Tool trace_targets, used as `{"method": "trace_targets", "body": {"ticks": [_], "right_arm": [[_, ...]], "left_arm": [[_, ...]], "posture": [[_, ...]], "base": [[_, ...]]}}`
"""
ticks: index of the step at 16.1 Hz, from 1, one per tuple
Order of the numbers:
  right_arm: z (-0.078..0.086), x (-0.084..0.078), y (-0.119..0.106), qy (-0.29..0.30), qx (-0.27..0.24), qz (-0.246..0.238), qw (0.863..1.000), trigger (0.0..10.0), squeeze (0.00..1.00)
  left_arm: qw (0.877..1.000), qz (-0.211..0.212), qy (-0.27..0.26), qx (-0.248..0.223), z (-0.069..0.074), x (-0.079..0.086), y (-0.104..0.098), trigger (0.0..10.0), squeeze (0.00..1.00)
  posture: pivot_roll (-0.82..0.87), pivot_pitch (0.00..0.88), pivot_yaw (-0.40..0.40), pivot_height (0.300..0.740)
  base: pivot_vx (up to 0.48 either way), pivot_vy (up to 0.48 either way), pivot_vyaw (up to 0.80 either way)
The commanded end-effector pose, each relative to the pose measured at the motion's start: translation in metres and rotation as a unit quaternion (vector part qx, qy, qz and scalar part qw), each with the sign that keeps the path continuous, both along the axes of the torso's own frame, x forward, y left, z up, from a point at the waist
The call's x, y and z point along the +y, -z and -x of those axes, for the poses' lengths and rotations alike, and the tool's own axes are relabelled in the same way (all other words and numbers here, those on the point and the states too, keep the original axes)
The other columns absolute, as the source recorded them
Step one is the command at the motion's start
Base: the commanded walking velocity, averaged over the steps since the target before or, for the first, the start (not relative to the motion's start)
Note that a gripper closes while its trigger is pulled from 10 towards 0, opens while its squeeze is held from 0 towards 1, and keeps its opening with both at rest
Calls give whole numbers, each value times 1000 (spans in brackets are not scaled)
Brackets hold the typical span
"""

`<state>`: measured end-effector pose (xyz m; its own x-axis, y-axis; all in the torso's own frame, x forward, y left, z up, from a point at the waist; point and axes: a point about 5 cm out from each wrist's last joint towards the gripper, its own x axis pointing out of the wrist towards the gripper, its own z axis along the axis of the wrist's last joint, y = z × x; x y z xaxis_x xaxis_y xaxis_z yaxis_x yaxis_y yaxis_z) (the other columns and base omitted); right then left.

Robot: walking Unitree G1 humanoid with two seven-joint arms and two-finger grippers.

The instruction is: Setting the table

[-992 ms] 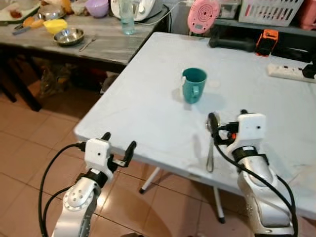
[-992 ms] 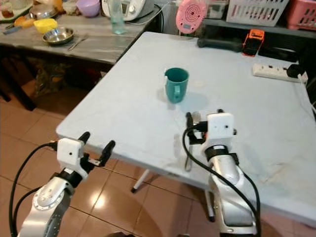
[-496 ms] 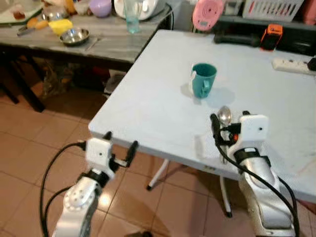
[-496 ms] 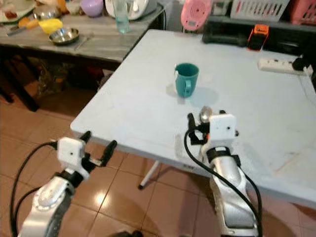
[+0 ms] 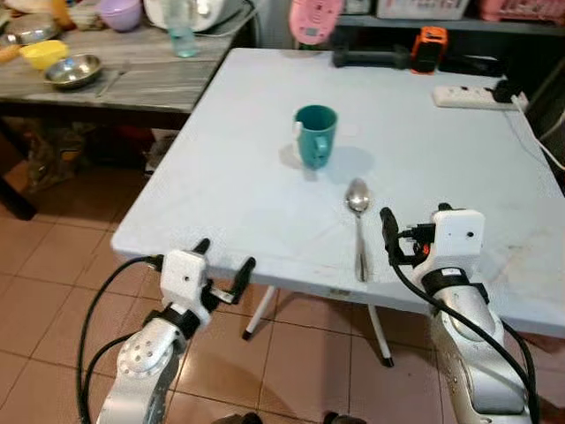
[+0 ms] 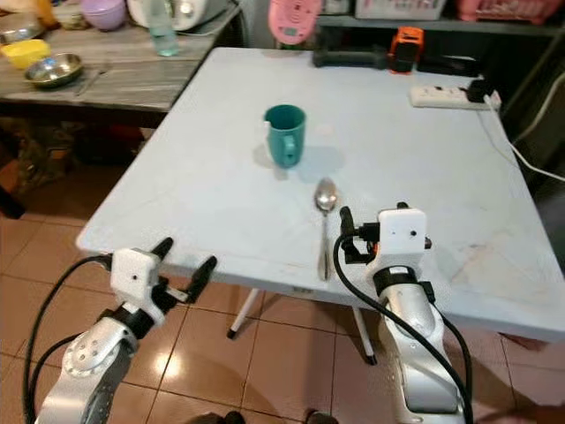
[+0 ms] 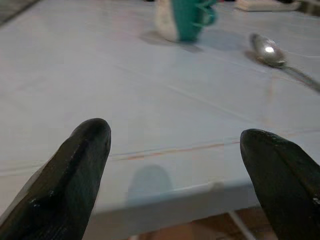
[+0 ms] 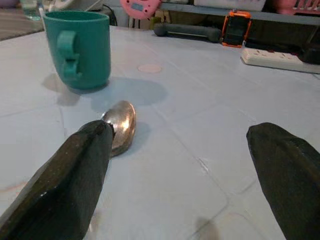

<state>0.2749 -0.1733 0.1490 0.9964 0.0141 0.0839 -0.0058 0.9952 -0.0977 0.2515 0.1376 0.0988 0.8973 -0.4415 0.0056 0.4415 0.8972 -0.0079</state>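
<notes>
Metal spoon (image 5: 357, 221) lay on the pale blue desk (image 5: 229, 185), near the teal ceramic mug (image 5: 315, 135).
Right gripper (image 5: 411, 237) hovered beside its handle, fingers apart; left gripper (image 5: 223, 268) sat off the desk edge, fingers apart.

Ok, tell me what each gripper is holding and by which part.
Nothing is held. The right gripper is open beside the spoon, which lies flat on the table. The left gripper is open before the table's edge.
</notes>
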Motion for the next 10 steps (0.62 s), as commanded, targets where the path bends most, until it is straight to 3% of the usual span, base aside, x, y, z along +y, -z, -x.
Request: {"method": "trace_targets", "body": {"ticks": [1, 5, 10], "right_arm": [[1, 3, -4, -1, -5, -2, 1000, 10000, 0], [-4, 10, -4, -10, -5, -9, 1000, 10000, 0], [-12, 16, 4, -6, 19, -32, 999, 10000, 0]], "left_arm": [[1000, -9, 18, 0, 2, 0, -1, 10000, 0], [996, -7, 93, 0, 5, -8, -4, 10000, 0], [991, -8, 132, 10, 8, -8, -2, 10000, 0]], "posture": [[-68, 146, 62, 740], [-65, 157, 63, 740], [-64, 163, 65, 740]], "base": [[0, 0, 0], [0, 0, 0], [0, 0, 0]]}}
